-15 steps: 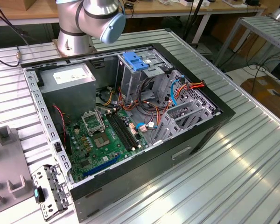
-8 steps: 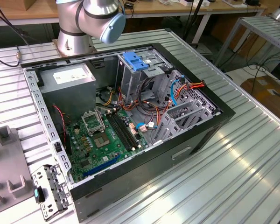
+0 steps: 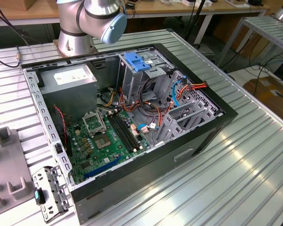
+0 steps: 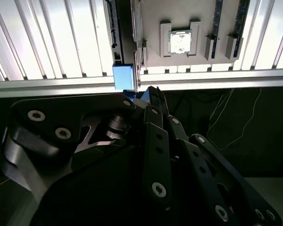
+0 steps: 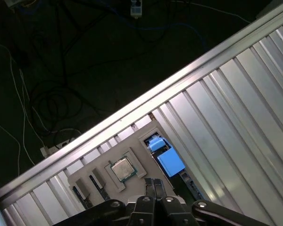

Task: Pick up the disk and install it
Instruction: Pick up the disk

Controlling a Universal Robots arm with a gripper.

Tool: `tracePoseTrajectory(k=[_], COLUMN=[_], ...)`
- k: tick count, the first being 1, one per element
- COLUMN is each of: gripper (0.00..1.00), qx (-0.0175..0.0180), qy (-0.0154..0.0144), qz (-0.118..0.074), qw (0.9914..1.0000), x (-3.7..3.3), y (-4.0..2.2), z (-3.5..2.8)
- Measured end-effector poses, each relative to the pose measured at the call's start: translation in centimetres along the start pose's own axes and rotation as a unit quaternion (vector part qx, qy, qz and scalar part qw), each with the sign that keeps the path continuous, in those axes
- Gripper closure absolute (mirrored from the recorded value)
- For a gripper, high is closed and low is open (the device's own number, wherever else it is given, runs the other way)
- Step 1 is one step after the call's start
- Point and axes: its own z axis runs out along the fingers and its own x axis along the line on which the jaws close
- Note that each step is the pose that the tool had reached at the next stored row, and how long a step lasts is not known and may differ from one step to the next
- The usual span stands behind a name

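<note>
Pressed together above the disk [image 5: 166, 160], in the tray [image 3: 9, 162] at the case's [image 3: 132, 184] eight o'clock, the gripper [image 5: 155, 183] should be spread and centred.

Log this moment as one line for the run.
gripper: near disk, holding nothing | disk: in grey tray slot, beside chip, not installed | computer case: open
</note>
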Motion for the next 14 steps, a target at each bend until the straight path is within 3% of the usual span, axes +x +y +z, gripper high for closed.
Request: tracePoseTrajectory(k=[12,14], gripper=[0.89,0.89], qx=[0.0,0.0004], qy=[0.0,0.0003], qz=[0.0,-0.009], qw=[1.0,0.99996], x=[0.0,0.0], y=[0.0,-0.01], z=[0.0,0.01])
